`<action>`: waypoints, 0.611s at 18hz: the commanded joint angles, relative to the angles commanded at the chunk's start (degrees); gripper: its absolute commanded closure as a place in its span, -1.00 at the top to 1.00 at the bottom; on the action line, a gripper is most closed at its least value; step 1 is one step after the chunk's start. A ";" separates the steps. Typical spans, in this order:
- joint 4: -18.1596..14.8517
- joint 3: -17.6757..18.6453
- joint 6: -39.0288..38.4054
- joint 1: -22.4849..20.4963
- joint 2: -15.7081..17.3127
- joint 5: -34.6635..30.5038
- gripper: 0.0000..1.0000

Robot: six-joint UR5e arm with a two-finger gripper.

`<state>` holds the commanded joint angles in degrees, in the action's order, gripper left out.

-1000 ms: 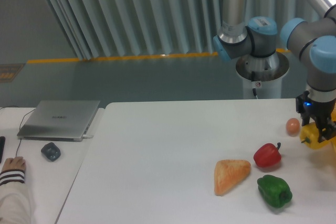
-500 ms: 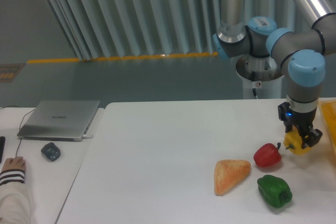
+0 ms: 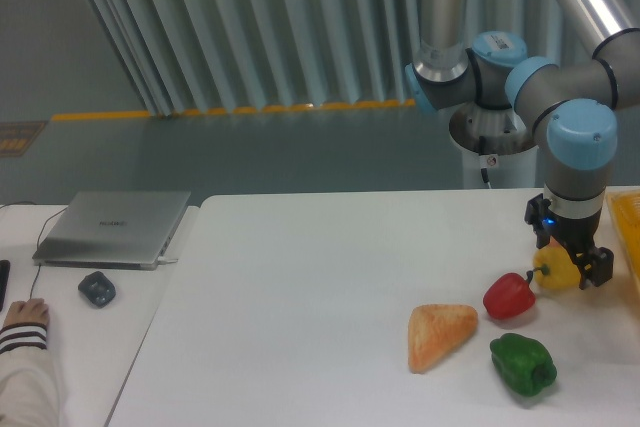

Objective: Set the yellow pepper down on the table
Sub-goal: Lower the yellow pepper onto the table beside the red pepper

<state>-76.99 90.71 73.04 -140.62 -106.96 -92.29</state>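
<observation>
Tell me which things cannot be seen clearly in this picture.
- Yellow pepper: partly hidden by the pincer fingertips, so contact with the table is unclear.
- Small orange item: not in view, likely behind the arm.
- Yellow object at right: cut off by the picture edge.
- Person's hand: cut off at left.

My work surface is the white table [image 3: 300, 277], filling the lower centre and right of the frame. At lower right it carries a red pepper [image 3: 509, 295], a green pepper [image 3: 523, 364] below it, and a triangular bread piece [image 3: 438, 334] to their left.
</observation>
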 joint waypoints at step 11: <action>4.04 -4.22 7.81 0.70 0.70 -0.35 1.00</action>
<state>-72.95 86.49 80.84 -139.92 -106.26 -92.64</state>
